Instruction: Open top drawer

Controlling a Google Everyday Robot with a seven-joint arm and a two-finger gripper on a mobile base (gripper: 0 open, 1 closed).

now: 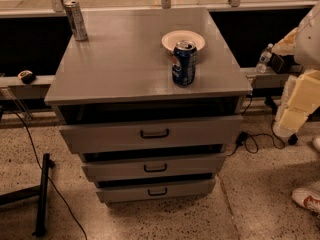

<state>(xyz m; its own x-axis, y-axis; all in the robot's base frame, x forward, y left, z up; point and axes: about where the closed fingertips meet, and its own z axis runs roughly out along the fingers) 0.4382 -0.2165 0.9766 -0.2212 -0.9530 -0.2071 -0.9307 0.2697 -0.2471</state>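
The grey bench point(125, 64) carries a blue can point(184, 63), a white bowl point(183, 39) just behind it, and a silver can point(76, 20) at the back-left corner. The gripper point(299, 104) hangs beyond its right edge.

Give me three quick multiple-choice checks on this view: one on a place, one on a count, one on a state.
1. Relative to the top drawer, where is the gripper?
A) on its handle
B) off to the right, apart from it
C) inside it

2. How many cans stand on the cabinet?
A) one
B) two
C) four

3. The blue can is:
A) upright
B) on its side
C) inside the bowl

Answers:
1 B: the gripper sits at the picture's right edge, beyond the cabinet's side.
2 B: the blue can and a silver can at the far left corner.
3 A: it stands on its base, just in front of the white bowl.
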